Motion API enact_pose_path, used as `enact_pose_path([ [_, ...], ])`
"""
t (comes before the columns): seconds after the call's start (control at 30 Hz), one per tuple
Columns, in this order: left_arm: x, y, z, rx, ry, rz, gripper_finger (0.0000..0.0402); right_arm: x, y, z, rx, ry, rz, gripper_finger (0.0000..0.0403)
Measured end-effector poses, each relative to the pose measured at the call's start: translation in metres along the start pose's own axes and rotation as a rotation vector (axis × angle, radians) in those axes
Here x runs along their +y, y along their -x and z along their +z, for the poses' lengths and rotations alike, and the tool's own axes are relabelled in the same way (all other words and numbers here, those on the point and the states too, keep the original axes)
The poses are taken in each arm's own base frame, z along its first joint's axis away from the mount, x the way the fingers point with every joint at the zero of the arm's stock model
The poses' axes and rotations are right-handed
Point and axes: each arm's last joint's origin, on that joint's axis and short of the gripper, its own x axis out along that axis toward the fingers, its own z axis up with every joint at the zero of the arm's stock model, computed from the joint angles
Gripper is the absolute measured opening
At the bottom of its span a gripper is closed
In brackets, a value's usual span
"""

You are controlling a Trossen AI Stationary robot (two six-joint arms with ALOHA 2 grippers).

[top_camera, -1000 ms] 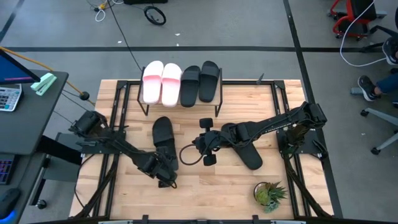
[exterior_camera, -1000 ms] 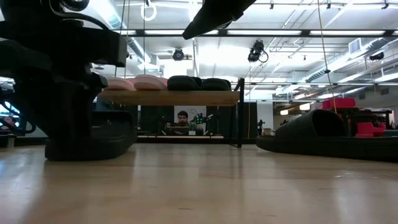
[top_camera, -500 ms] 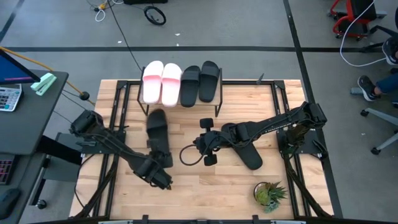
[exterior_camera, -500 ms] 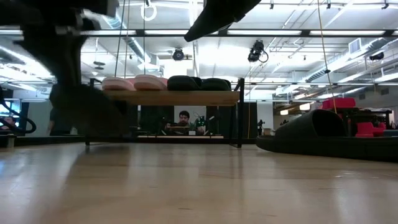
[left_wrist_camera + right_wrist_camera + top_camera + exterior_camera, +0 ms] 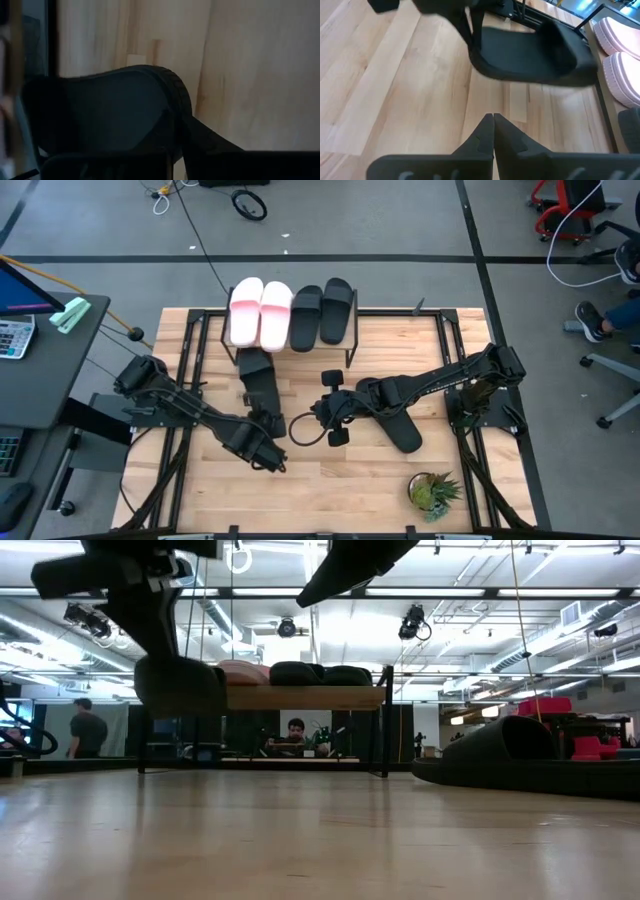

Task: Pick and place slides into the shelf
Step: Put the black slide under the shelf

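Note:
The shelf (image 5: 300,697) stands at the table's far edge. On its top lie two pale pink slides (image 5: 260,312) and two black slides (image 5: 322,312). My left gripper (image 5: 268,425) is shut on a third black slide (image 5: 258,380), which hangs in the air before the shelf's left part (image 5: 180,688). Another black slide (image 5: 402,428) lies flat on the table under my right arm. My right gripper (image 5: 493,122) hovers shut above mid-table, holding nothing. My left gripper holds the black slide by its near end (image 5: 266,416), the fingers (image 5: 466,22) coming down at a slant from the table's near side, along the slide. The slide is lifted clear of the table, its far end (image 5: 254,358) pointing at the shelf.
A small potted plant (image 5: 432,492) stands at the near right corner. A dark cable loops (image 5: 303,430) below my right wrist. Bare wood lies between the shelf and the arms. People show in the room behind the shelf (image 5: 293,730).
My left gripper has taken hold of the black slide, which lay flat on the table, and has risen with it. The slide is now lifted clear, about level with the shelf top, and has gone a little toward the shelf. My right arm has kept still.

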Motion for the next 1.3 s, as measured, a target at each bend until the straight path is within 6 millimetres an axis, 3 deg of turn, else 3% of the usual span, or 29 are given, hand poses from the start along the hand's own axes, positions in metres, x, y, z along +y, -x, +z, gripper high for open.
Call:
enact_pose_path([
  [0.3, -0.024, -0.008, -0.012, -0.011, 0.019, -0.127, 0.0014, 0.0, 0.0, 0.0, 0.0, 0.007, 0.0, 0.0005],
  [0.43, -0.022, -0.03, -0.024, 0.031, 0.002, -0.074, 0.0014, 0.0, 0.0, 0.0, 0.0, 0.007, 0.0, 0.0005],
  [0.63, -0.012, -0.068, -0.046, 0.081, -0.087, 0.063, 0.0014, 0.0, 0.0, 0.0, 0.0, 0.007, 0.0, 0.0005],
  [0.87, 0.002, -0.108, -0.062, 0.129, -0.202, 0.105, 0.0014, 0.0, 0.0, 0.0, 0.0, 0.009, 0.0, 0.0005],
  [1.3, 0.043, -0.147, -0.059, 0.224, -0.23, 0.16, 0.0014, 0.0, 0.0, 0.0, 0.0, 0.04, 0.0, 0.0005],
])
